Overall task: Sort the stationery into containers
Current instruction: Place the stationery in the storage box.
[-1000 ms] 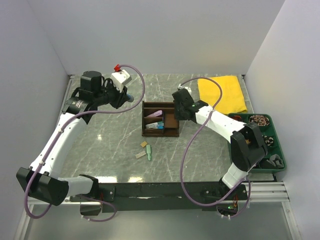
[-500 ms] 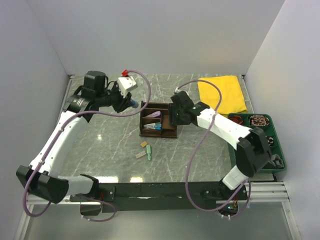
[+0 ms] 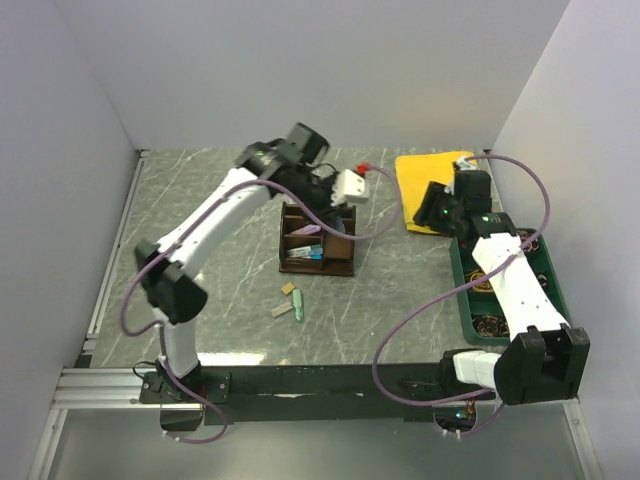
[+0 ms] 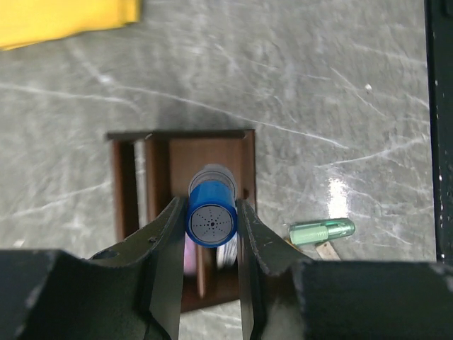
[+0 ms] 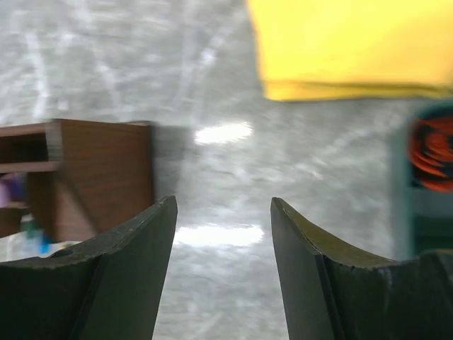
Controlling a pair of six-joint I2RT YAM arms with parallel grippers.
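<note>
The left claw (image 4: 211, 212) is clenched on a blue-capped item (image 4: 211, 225), held end-on directly above the brown organiser (image 4: 246, 152). A green piece (image 4: 322, 231) lies on the tabletop (image 4: 340, 85) off to that claw's side, apart from the organiser. The right claw (image 5: 223, 212) is released, with nothing between its fingers. It has the organiser to its left and the green tray (image 5: 425, 205) to its right.

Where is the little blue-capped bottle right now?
In the left wrist view, the blue-capped bottle is pinched in the left end effector, above the brown wooden organiser. A green item lies on the table to the right in that picture.
</note>
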